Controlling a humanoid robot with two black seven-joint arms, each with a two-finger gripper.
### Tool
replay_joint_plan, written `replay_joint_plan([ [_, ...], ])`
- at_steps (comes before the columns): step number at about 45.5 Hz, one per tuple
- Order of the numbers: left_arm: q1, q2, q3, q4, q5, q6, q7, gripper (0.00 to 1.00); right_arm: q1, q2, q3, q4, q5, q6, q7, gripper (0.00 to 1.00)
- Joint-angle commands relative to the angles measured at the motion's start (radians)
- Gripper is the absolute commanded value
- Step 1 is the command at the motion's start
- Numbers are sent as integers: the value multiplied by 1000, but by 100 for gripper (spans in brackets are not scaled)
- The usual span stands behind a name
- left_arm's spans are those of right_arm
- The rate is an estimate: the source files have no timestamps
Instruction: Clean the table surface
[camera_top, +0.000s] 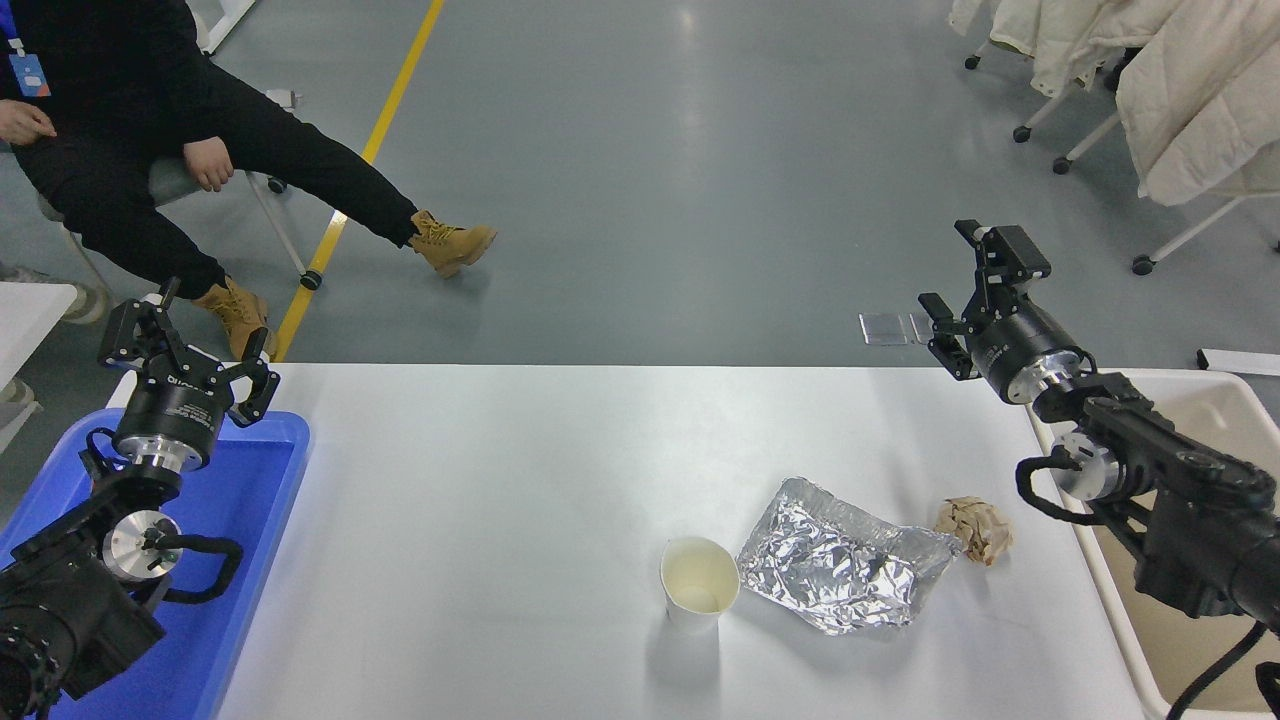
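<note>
The table surface (500, 500) is a wide white top. On it, toward the front right, stand a white paper cup (699, 582), a crumpled sheet of foil (842, 558) and a brown paper ball (974, 529). My right gripper (968, 278) hangs open and empty above the table's far right corner, well behind the paper ball. My left gripper (190, 335) is parked open over the far end of the blue tray (240, 560).
A beige bin (1215, 430) sits just off the table's right edge, under my right arm. A person sits on a wheeled chair at the far left, legs stretched over the floor. Chairs draped with pale coats (1180, 90) stand at the far right.
</note>
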Motion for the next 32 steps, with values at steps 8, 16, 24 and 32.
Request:
replay_joint_plan([
  [8, 2, 0, 0, -1, 0, 0, 0, 100, 20, -234, -147, 465, -504, 76, -234, 100],
  [16, 2, 0, 0, 0, 0, 0, 0, 100, 55, -246, -226, 545, -618, 136, -254, 100],
  [24, 2, 0, 0, -1, 0, 0, 0, 100, 118, -216, -376, 571, -676, 160, -268, 100],
  [32, 2, 0, 0, 0, 0, 0, 0, 100, 124, -167, -411, 585, -682, 206, -300, 100],
])
